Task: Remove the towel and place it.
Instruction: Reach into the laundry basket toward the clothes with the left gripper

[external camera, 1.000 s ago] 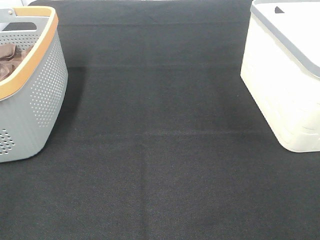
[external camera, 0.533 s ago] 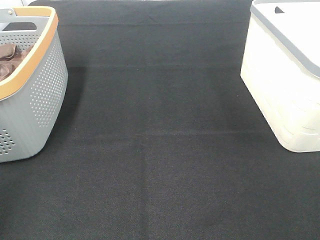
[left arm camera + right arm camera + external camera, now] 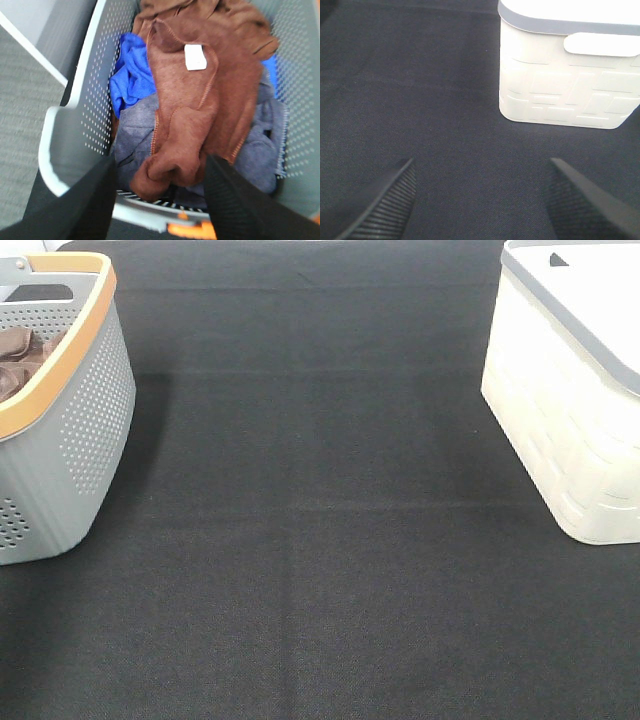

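The towel (image 3: pixel 200 105) is reddish-brown with a stitched hem and a small white tag (image 3: pixel 195 56). It lies crumpled on top of other cloths inside the grey perforated basket (image 3: pixel 90 115). My left gripper (image 3: pixel 160 165) is open just above the basket, its dark fingers (image 3: pixel 85 200) on either side of the towel's bunched lower fold. In the exterior high view only a brown patch of towel (image 3: pixel 18 352) shows inside the orange-rimmed basket (image 3: pixel 85 410). No gripper shows there. My right gripper (image 3: pixel 480 172) is open and empty over the black table cloth.
A blue cloth (image 3: pixel 130 75) and a grey-blue cloth (image 3: pixel 260 155) lie under the towel. A white bin with a grey rim (image 3: pixel 570 410) stands at the right and also shows in the right wrist view (image 3: pixel 567 75). Black cloth (image 3: pixel 320 540) covers the table between the two containers.
The brown patch of towel seen in the basket has not moved but looks darker. The basket, bin and table have not changed.
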Action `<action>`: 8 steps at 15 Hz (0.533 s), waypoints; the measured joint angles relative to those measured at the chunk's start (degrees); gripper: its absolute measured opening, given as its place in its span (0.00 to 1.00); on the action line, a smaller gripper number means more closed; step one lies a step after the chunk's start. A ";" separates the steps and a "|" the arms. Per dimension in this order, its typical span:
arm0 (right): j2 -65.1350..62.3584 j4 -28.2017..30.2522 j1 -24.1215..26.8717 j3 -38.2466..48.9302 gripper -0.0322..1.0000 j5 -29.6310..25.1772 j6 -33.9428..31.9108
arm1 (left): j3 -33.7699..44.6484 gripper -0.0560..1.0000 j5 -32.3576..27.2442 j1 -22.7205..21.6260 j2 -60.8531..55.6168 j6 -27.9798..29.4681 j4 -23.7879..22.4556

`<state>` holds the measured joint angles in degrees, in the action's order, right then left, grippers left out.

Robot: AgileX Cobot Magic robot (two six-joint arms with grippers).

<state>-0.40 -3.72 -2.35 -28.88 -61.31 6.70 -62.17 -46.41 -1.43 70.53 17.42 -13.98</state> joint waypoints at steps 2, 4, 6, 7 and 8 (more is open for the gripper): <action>0.00 0.00 0.00 0.00 0.69 0.00 0.00 | -7.22 0.55 -3.50 -2.29 8.82 0.06 -0.11; 0.00 0.00 0.00 0.00 0.69 0.00 0.00 | -10.71 0.55 -5.04 -3.55 12.55 0.06 -0.11; 0.00 0.00 0.00 0.00 0.69 0.00 0.00 | -18.68 0.59 -7.85 -5.44 20.80 0.06 -0.40; 0.00 0.00 0.00 0.00 0.69 0.00 0.00 | -21.37 0.59 -7.96 -5.56 23.95 0.06 -0.40; 0.00 0.00 0.00 0.00 0.69 0.00 0.00 | -23.72 0.60 -7.96 -5.56 26.70 0.06 -0.40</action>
<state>-0.40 -3.72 -2.35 -28.88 -61.31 6.70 -85.89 -54.37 -6.99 97.23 17.48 -14.38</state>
